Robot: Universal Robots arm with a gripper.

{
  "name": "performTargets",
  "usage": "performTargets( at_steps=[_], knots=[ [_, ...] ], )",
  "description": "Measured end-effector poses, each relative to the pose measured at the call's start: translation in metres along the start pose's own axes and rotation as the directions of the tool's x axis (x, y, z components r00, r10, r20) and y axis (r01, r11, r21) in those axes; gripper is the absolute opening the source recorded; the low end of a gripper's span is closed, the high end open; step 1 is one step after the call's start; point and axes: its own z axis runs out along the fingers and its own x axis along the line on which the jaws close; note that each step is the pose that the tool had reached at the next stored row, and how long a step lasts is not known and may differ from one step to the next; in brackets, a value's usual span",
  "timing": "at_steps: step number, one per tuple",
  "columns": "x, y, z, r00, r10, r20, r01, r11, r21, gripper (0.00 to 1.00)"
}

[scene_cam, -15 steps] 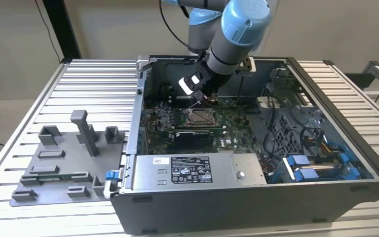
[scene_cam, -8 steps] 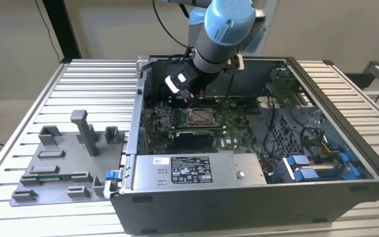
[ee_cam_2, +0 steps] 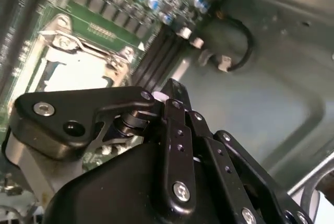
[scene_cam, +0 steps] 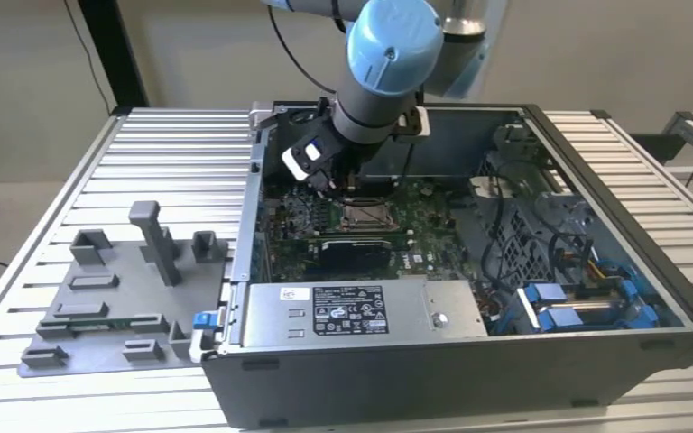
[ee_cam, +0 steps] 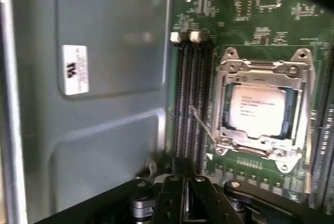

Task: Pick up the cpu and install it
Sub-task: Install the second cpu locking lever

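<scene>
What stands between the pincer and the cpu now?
Nothing visible does. The cpu already sits in its socket under the metal frame, and the pincer hangs beside the socket, over the memory slots.

A ribbed aluminium work table [scene_cam: 154, 144] carries an open computer case [scene_cam: 467, 379] (its side panel off, motherboard exposed) and, just beside it toward the exterior view's left, a grey plastic fixture [scene_cam: 106, 307] with upright blocks.

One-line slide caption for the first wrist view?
CPU seated in the motherboard socket, memory slots alongside, tool above the board.
</scene>
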Motion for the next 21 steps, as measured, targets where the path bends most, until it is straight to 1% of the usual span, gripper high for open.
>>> performTargets(
  at_steps=[2, 6, 12, 17, 21],
  knots=[
    [-0.004, 0.0001, 0.002, 1.0, -0.001, 0.0001, 0.001, 1.0, -0.0008, 0.0],
    [-0.0083, 0.0011, 0.0077, 1.0, -0.001, 0.0002, 0.001, 1.0, -0.002, 0.0],
    [-0.0136, 0.0071, 0.0159, 1.0, -0.002, 0.0003, 0.002, 1.0, -0.0029, 0.0],
    [-0.0148, 0.0084, 0.0184, 1.0, -0.003, 0.0007, 0.003, 1.0, -0.0046, 0.0],
    [-0.0118, 0.0098, 0.0202, 1.0, -0.003, 0.0006, 0.003, 1.0, -0.0048, 0.0]
  ],
)
